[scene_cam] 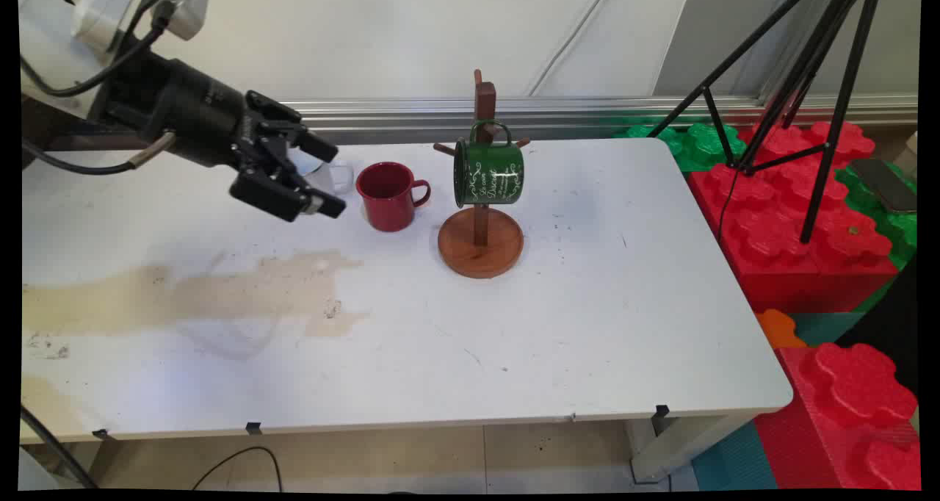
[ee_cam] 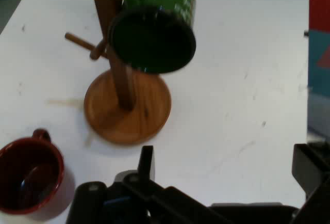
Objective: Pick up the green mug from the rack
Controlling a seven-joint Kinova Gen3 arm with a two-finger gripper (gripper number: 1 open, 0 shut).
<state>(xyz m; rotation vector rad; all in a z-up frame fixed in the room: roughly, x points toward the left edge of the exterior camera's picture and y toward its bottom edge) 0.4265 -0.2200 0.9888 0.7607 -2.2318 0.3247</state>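
My gripper [scene_cam: 328, 178] hovers open over the table's back left, and nothing is between its fingers [ee_cam: 147, 163]. Just right of it stands a red mug [scene_cam: 388, 195], upright, handle to the right; it shows at the hand view's lower left [ee_cam: 28, 176]. A white mug [scene_cam: 336, 175] sits behind the gripper, partly hidden by it. Further right is a wooden mug tree [scene_cam: 481, 240] with a round base [ee_cam: 129, 109]. A green mug [scene_cam: 490, 171] with white lettering hangs from one of its pegs, its mouth facing the hand camera [ee_cam: 152, 39].
A brown stain [scene_cam: 191, 292] spreads over the table's left half. Large red and green foam blocks [scene_cam: 793, 222] and a black tripod [scene_cam: 800, 82] stand off the table's right edge. A metal rail [scene_cam: 411, 115] runs along the wall behind.
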